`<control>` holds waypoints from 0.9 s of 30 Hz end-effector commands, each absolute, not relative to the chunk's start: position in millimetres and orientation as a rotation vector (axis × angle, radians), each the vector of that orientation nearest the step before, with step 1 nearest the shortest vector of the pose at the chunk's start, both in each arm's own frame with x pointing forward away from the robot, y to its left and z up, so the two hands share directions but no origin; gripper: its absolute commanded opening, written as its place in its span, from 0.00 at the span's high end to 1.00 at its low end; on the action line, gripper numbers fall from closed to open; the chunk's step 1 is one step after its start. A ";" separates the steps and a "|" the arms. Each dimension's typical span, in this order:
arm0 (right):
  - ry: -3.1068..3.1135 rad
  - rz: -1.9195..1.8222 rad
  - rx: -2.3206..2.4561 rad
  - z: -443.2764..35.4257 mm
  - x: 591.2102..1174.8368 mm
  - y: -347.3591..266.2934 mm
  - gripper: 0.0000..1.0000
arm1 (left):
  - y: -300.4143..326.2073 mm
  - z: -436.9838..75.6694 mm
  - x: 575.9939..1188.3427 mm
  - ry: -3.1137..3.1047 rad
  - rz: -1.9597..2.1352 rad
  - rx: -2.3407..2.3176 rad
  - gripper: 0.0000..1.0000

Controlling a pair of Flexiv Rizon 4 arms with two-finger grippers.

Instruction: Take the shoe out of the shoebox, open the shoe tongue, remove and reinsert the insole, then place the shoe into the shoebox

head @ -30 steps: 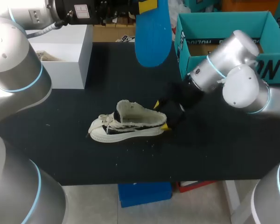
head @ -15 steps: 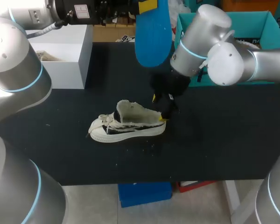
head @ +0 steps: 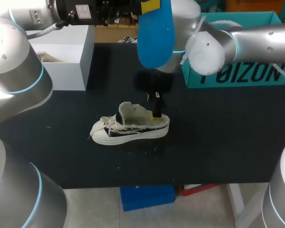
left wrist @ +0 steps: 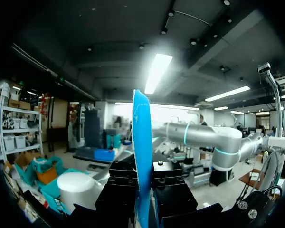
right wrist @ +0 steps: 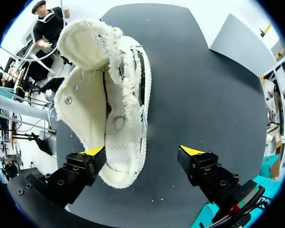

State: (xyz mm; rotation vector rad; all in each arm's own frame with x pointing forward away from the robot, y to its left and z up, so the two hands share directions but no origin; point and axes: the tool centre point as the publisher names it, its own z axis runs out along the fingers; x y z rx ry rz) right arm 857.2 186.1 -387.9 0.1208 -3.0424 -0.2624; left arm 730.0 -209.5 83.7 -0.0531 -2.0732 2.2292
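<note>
— Nearest on the black table (head: 218,142), what goes in the log?
— White shoe (head: 130,124), upright on its sole. Toe toward my left arm's side, heel toward the right. Dark stripes on the side, laces loose at the toe end, collar wide open with fleecy lining showing.
— Right pincer?
— Right pincer (head: 156,106) hangs over the heel; its arm comes in from the right and past the middle. Fingers apart, not closed on the shoe. Right wrist view: one yellow fingertip (right wrist: 94,151) sits just beside the heel's rim, the other is out over bare table, clear of the sole. Contact at the heel: cannot tell.
— Farther back?
— Blue insole (head: 155,33), held up in the air over the table's far half. Left wrist view shows it edge-on, clamped between the two black fingers of the left pincer (left wrist: 143,187).
— Far edge?
— Teal shoebox (head: 237,73) at far right, partly behind the right arm. White box (head: 61,57) at far left, well apart from the shoe
</note>
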 end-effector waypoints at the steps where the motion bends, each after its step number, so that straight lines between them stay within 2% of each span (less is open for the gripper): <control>1: -3.055 -0.034 0.125 -393.2 857.3 202.9 0.07 | -210.6 83.6 730.0 -2.076 2.228 -0.051 1.00; 16: -3.037 -0.096 0.193 -400.3 859.0 236.9 0.30 | -210.6 83.6 730.0 -2.076 2.228 -0.051 1.00; 17: -3.035 -0.100 0.197 -400.7 858.9 238.5 0.35 | -210.6 83.6 730.0 -2.076 2.228 -0.051 1.00; 19: -3.032 -0.107 0.202 -400.9 858.1 241.1 0.55 | -210.6 83.6 730.0 -2.076 2.228 -0.051 1.00; 20: -3.031 -0.109 0.202 -401.1 857.9 241.5 0.69 | -210.6 83.6 730.0 -2.076 2.228 -0.051 1.00; 21: -3.026 -0.118 0.212 -402.1 857.2 241.8 1.00 | -210.6 83.6 730.0 -2.076 2.228 -0.051 1.00; 27: -3.016 -0.172 0.245 -402.5 855.9 240.9 1.00 | -210.6 83.6 730.0 -2.076 2.228 -0.051 1.00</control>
